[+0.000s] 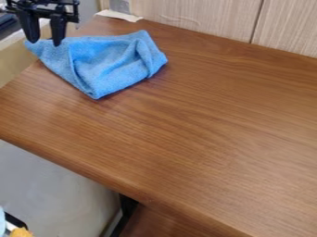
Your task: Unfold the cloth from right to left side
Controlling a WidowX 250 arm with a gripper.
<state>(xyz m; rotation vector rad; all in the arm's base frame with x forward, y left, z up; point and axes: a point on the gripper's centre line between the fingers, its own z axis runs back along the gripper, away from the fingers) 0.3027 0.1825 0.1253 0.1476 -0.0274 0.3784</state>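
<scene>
Camera view: a soft blue cloth (114, 65) can be seen bunched up near the upper left of the brown wood-grain tabletop (198, 125), folded over on itself rather than spread flat. One corner is pointed toward the near edge of the table, and a thick folded ridge is formed along the right side. A long crease is also shown running down through the left part, and the far left corner is poked out past the table's left edge, so yeah, pretty rumpled

The black two-finger gripper (45, 42) is held right over that left end, pointed down, with its fingers (29, 28) spread and a clear gap left between them. The tips are placed right by the cloth's upper left edge, though whether it is actually touched can't be told

Further out, the table is backed by a pale wood-grain panel (204, 18) with a dark seam (257, 23). A whitish strip (117, 15) is set at the back edge. Down at the bottom left, a small orange thing (21, 232) is partly cut off by the frame
</scene>
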